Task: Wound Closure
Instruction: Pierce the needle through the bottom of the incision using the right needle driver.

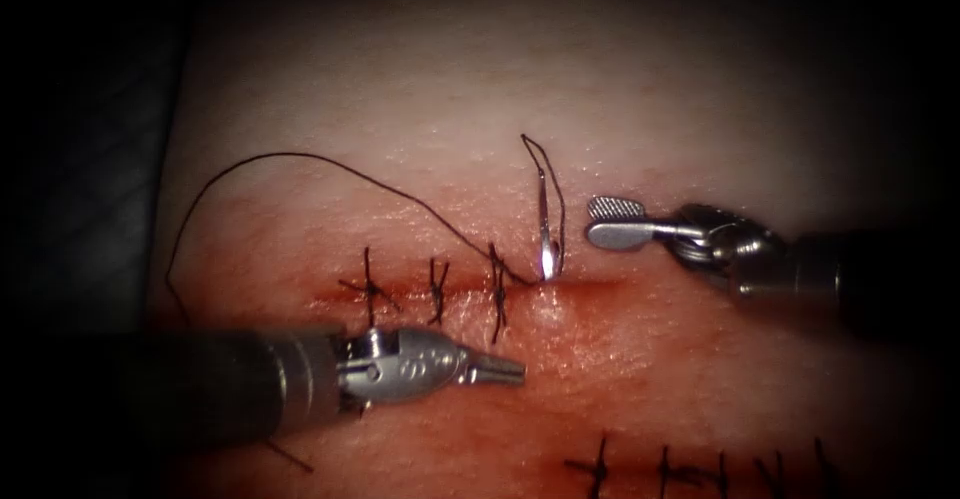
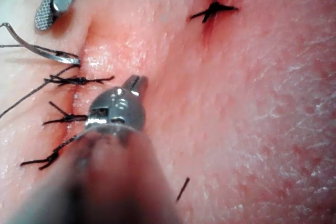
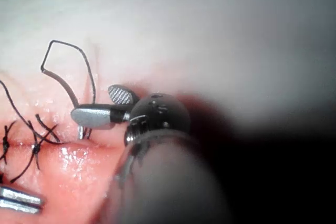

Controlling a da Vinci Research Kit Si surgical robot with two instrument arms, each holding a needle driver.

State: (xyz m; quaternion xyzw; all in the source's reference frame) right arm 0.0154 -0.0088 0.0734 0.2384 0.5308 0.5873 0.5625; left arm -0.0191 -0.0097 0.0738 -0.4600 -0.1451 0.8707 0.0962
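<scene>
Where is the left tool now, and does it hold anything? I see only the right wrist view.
Observer: In the endoscope view the left tool lies below the cut, jaws shut, holding nothing.
Operator: My right tool is open and empty beside the needle, which stands in the tissue at the cut. Where does the thread go?
Observer: The thread arcs wide to the left, past the three stitches.
Operator: Any other stitches?
Observer: Yes, a second row below the left tool.
</scene>
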